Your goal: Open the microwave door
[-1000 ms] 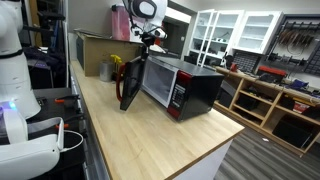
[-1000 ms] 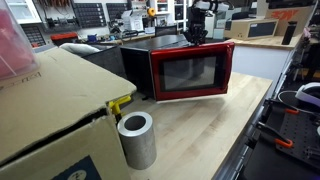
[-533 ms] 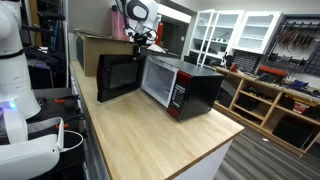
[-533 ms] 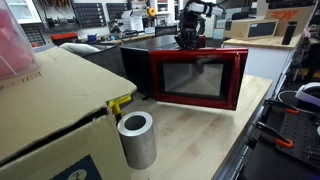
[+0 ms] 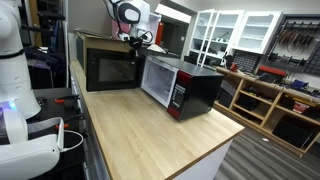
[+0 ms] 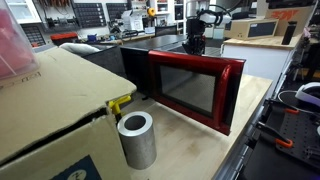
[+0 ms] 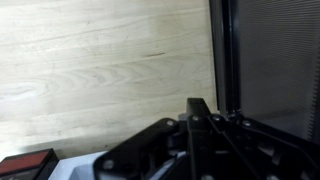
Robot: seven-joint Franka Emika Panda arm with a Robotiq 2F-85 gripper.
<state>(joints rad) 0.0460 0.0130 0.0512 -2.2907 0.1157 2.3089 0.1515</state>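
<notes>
Door: microwave door [image 5: 110, 70] swung wider, now fully open; task looks done.
Effector: gripper [image 6: 195, 45] at door's 12 o'clock edge; shut.

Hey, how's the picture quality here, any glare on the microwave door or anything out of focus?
In an exterior view the microwave door shows sheen along its glossy red frame and the near grey cylinder looks soft; in the wrist view the gripper is a dark blurred mass, while the wooden countertop grain is fairly sharp.
</notes>
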